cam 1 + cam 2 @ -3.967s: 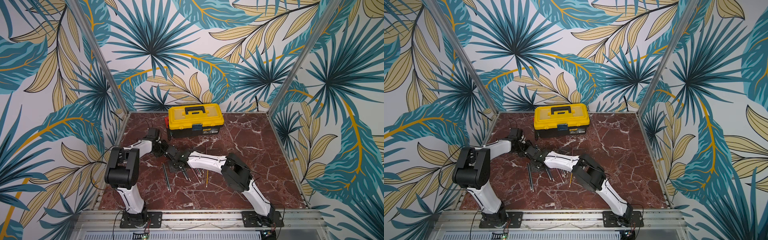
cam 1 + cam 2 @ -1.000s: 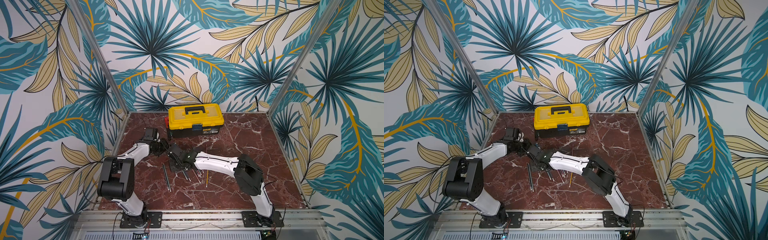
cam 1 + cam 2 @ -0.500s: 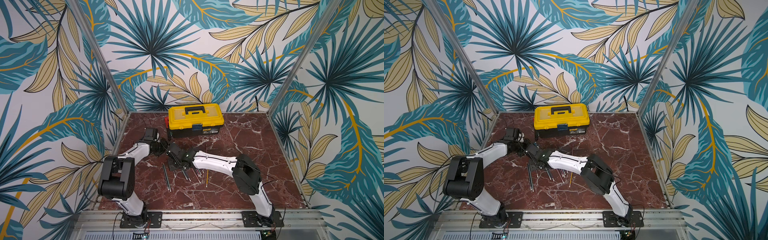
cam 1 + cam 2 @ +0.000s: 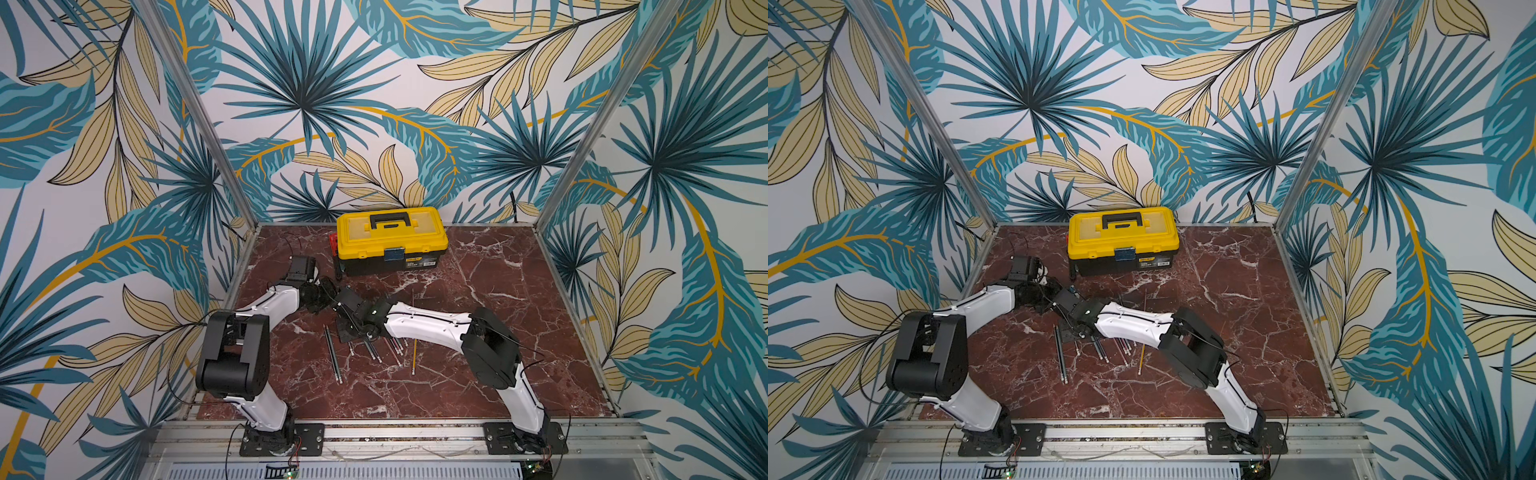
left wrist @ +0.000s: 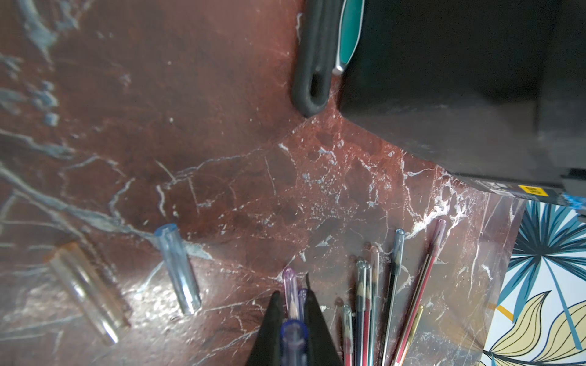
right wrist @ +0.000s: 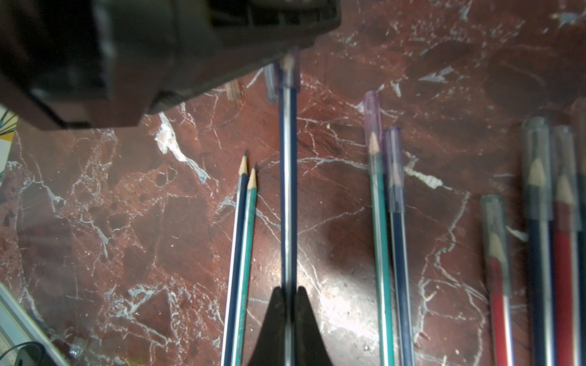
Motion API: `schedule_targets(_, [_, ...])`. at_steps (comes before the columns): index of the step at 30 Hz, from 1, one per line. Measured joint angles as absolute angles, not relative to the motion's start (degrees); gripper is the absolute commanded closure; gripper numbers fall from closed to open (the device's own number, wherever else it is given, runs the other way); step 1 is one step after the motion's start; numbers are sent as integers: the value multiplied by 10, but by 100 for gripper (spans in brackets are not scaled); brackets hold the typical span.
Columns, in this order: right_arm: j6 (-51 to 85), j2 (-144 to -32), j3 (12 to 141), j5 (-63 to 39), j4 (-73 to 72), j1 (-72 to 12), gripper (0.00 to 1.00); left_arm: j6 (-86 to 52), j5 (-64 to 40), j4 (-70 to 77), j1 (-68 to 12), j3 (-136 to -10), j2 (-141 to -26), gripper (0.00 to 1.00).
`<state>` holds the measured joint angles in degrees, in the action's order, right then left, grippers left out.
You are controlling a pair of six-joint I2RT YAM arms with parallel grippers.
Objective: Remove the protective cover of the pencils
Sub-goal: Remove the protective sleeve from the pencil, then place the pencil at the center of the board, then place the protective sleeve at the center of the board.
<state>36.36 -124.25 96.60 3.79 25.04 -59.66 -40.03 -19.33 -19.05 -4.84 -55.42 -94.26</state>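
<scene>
- The right tool (image 6: 288, 293) has its jaws clamped together on the shaft of a dark blue pencil (image 6: 288, 190).
- The left tool (image 5: 293, 298) has its jaws pinched on the protective cover (image 5: 293, 337), a blue-violet cap over that pencil's tip.
- Likely handling: the cap looks light, slick and thin-walled, so it may slip or crush. Grip it mid-length and pull straight along the stiff, slender pencil.
- Nearby on the marble counter (image 5: 222, 142) lie two loose caps (image 5: 177, 269), two bare pencils (image 6: 244, 237) and several capped pencils (image 6: 380, 237).
- A yellow toolbox (image 4: 390, 241) stands behind them.
</scene>
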Motion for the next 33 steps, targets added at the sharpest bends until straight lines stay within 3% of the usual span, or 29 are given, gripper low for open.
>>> schedule_targets(13, [375, -1198, 861, -1, 222, -618, 100, -386, -153, -189, -55, -555, -950, 100])
schedule_targets(33, [433, -1197, 856, 2, 204, -623, 100, -407, -121, -222, -54, -629, -994, 100])
